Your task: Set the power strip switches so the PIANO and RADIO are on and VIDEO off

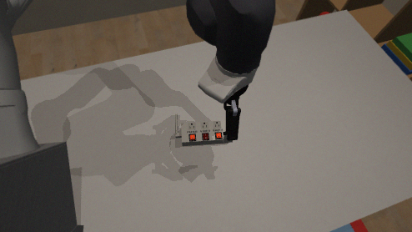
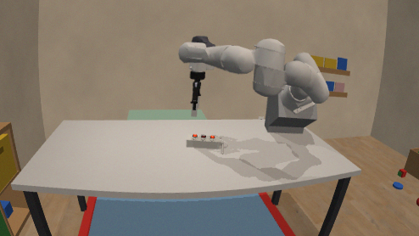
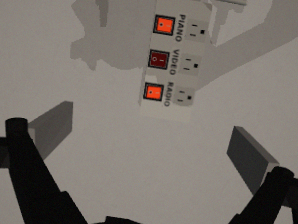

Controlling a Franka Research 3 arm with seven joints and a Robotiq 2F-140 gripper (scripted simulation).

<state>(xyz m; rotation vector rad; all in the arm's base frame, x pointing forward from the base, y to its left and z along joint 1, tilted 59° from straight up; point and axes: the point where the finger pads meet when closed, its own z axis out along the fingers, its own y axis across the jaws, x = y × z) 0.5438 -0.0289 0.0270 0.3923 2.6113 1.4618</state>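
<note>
Pincer [image 3: 149, 152] spread wide, empty, raised above power strip [image 3: 174, 56], flat on table [image 1: 313, 125]

Room: plain beige wall [image 2: 119, 51] behind, curving at the edges of the exterior view. Floor of light wood planks [image 2: 373, 199]. Worktop [image 2: 106, 157] pale grey, rounded front edge, on dark legs [image 2: 335, 208]; soft grey shadows fall across its right half. Under it, a blue mat with red border [image 2: 170, 216]. Behind it, a pale green surface [image 2: 165, 115]. Two wall shelves [image 2: 335, 71] at right carry coloured blocks. Wooden cabinet [image 2: 8, 153] at far left, with a yellow panel. Small red and blue pieces lie on the floor at right.
</note>
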